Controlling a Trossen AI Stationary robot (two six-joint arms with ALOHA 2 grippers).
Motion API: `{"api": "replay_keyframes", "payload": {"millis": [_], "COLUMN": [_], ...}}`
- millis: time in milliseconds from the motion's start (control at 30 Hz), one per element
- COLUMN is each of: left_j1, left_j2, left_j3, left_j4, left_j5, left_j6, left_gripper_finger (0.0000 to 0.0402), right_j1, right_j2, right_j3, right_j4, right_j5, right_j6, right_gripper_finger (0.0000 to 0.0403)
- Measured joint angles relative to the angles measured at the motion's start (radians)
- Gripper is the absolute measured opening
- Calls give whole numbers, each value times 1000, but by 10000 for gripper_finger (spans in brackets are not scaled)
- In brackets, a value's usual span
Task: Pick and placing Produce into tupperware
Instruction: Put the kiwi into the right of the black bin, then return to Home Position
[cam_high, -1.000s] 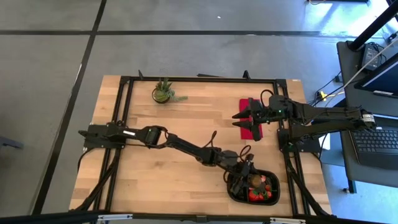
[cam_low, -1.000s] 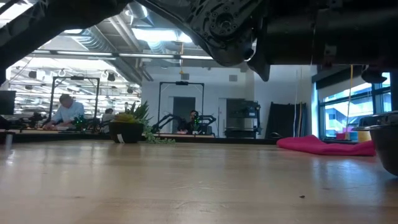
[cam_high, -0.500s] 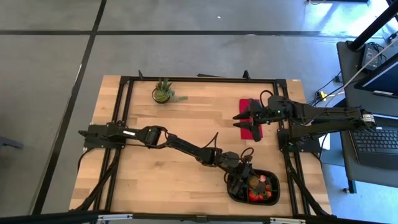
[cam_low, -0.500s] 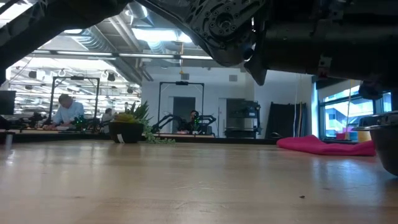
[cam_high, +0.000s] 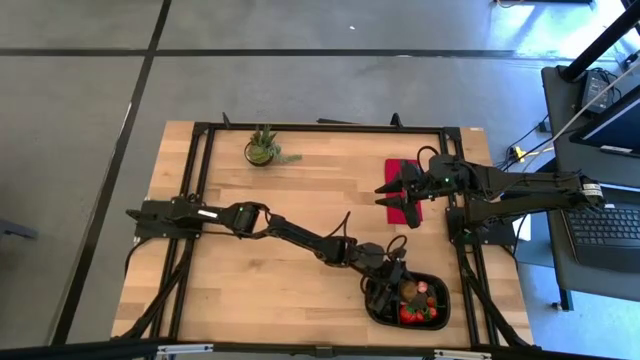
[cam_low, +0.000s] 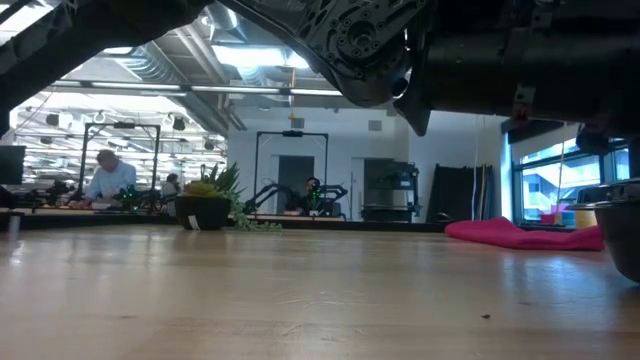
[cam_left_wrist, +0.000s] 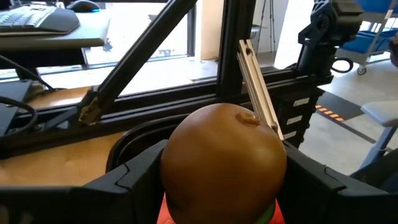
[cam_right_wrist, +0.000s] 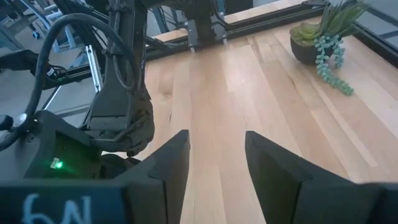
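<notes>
The black two-compartment tupperware sits at the table's near right corner and holds red strawberry pieces. Its rim also shows in the left wrist view. My left gripper reaches over the tupperware and is shut on the brown kiwi-like oval. Red and green fruit shows just under the oval. My right gripper is open and empty above the red cloth at the far right; it also shows in the right wrist view. My left gripper pinches the brown oval between its two fingers, one finger on each side of its wide middle. The oval sits over the tupperware, above the strawberry pieces. I cannot tell whether it rests on them.
A small potted green plant stands at the far edge, left of centre; it shows in the low view too. The red cloth lies flat at the far right. Bare wood lies between the plant and the tupperware. Black frame rails run along the table's edges.
My left gripper has gone a little down over the tupperware, still shut on the brown oval.
</notes>
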Motion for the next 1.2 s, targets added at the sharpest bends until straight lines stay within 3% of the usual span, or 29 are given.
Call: {"api": "replay_keyframes", "payload": {"millis": [467,800,967,1067,1200], "left_j1": [0,0,1,13,38], "left_j2": [0,-1,-6,-54,-215], "left_j3": [0,0,-1,-2,-1], "left_j4": [-27,-27,-33,-142,-486], "left_j5": [-29,-33,-66,-55,-54], "left_j6": [0,1,2,37,149], "left_gripper_finger": [247,305,314,315,315], "right_j1": [0,0,0,0,0], "right_j2": [0,0,0,0,0], "right_j3": [0,0,0,0,0], "right_j4": [-1,-1,-1,-5,-33], "right_j5": [0,0,0,0,-1], "right_j6": [4,4,5,7,8], "right_gripper_finger": [158,159,159,159,159]}}
